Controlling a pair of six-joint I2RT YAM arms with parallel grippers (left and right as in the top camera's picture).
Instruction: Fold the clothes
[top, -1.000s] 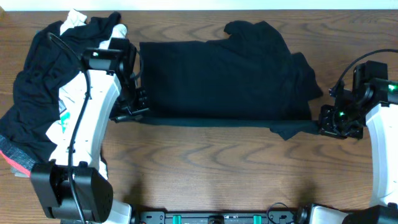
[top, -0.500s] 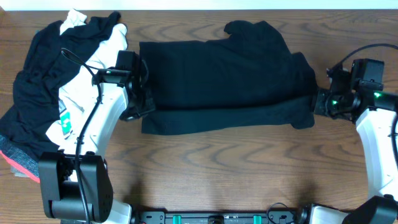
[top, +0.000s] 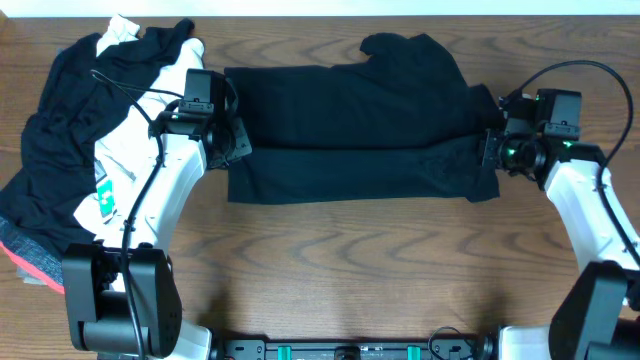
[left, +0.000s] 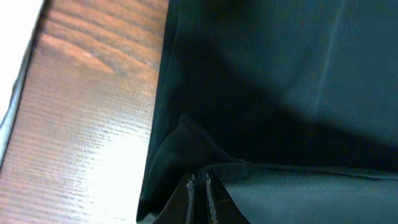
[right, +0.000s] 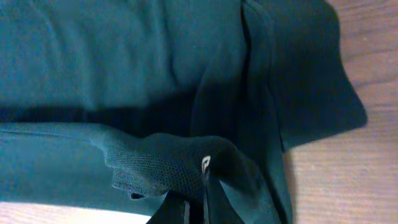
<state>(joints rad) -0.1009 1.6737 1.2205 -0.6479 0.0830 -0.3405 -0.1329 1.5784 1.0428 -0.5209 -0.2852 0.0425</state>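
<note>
A plain black garment (top: 350, 130) lies on a brown wood-grain table (top: 350, 270). At far left, a pile (top: 60, 150) of black and white clothes shows teal print and a pink edge.

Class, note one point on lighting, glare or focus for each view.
Overhead: even light, sharp, though the black garment shows few folds. Left wrist: pale glare on the table, left gripper dark. Right wrist: a shadow band crosses the garment; weave sharp near the right gripper.

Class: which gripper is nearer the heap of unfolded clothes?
Left. The left gripper pinches the black garment at its edge right beside the heap; the right gripper pinches its far end, across the garment.
</note>
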